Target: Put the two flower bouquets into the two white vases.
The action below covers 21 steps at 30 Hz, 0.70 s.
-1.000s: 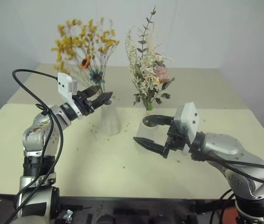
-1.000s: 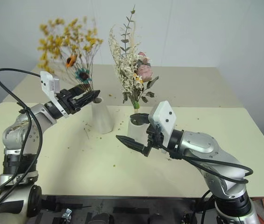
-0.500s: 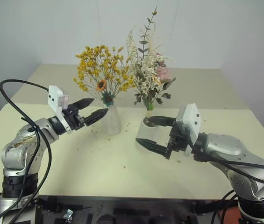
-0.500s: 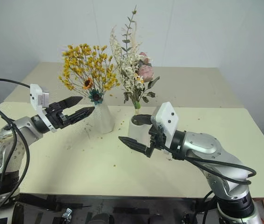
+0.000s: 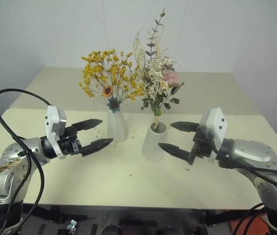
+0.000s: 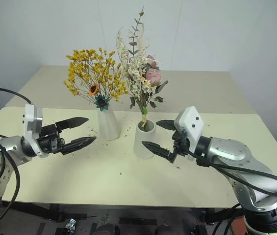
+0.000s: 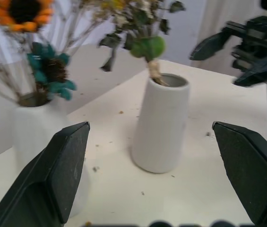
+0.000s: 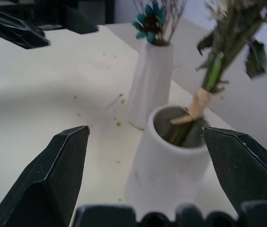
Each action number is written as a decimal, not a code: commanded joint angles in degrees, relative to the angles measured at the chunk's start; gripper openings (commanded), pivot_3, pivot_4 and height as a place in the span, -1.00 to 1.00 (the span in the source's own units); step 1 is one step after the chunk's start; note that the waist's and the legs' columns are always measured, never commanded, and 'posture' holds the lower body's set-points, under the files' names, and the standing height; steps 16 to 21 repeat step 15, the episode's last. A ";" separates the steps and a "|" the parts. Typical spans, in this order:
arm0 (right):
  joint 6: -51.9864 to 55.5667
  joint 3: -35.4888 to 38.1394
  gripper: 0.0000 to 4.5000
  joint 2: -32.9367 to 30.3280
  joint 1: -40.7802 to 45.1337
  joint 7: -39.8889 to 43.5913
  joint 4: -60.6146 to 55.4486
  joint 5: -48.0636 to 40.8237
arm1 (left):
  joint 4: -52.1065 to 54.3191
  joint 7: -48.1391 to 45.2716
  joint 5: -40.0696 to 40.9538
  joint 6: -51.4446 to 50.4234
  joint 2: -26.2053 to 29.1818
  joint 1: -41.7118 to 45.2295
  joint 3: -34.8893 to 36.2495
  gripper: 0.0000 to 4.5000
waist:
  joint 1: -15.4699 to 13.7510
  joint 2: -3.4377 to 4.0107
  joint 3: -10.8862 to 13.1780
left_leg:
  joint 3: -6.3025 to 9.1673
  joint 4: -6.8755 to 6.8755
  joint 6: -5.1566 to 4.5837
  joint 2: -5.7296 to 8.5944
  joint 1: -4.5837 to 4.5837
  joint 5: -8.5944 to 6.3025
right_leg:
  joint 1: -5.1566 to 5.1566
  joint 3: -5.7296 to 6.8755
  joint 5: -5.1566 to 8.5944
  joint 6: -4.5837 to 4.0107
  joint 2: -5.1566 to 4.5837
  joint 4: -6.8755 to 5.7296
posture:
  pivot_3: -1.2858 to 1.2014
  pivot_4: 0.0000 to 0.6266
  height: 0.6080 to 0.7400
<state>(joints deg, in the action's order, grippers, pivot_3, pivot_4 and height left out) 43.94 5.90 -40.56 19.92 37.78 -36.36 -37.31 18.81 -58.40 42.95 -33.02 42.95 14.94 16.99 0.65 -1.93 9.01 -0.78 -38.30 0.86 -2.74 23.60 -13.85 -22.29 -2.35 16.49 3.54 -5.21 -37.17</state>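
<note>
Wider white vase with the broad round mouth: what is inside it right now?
The wider matte white vase holds the cream-green bouquet with a pink rose; its tied green stems lean against the rim. The stem ends and the vase bottom are hidden by the wall.

A pale table and plain walls.

The cream table (image 5: 128,181) has a matte top, scattered with small dry crumbs and flecks (image 5: 128,169), thickest near the middle. A seam (image 5: 236,113) runs across it where a second tabletop (image 5: 212,90) of a greyer, darker beige butts against the far edge. Behind stands a plain white wall (image 5: 40,29), with a faint vertical line (image 5: 102,24) up it. Below the near edge of the table, dark framework (image 5: 143,227) is visible, too dim to make out further.
</note>
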 commanded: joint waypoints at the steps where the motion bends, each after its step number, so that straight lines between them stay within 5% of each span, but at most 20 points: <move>1: -0.93 3.30 1.00 -1.23 -0.77 0.31 -1.16 -1.04 | 1.30 -1.58 0.29 2.15 1.01 -0.23 0.69 0.99 | 0.01 0.00 0.00 | 0.00 0.00 0.00 0.00 0.00 0.00 | 0.00 0.00 0.00 0.00 0.00 0.00 | 0.03 -0.52 1.00; 21: -0.65 4.11 1.00 -2.84 -6.43 -2.33 -4.66 0.85 | 1.42 -6.87 1.35 2.96 5.27 -4.74 2.70 0.99 | 0.07 0.00 0.00 | -0.01 0.02 0.00 -0.01 -0.03 0.00 | 0.01 -0.01 0.00 0.00 0.00 0.01 | 0.03 -0.52 1.00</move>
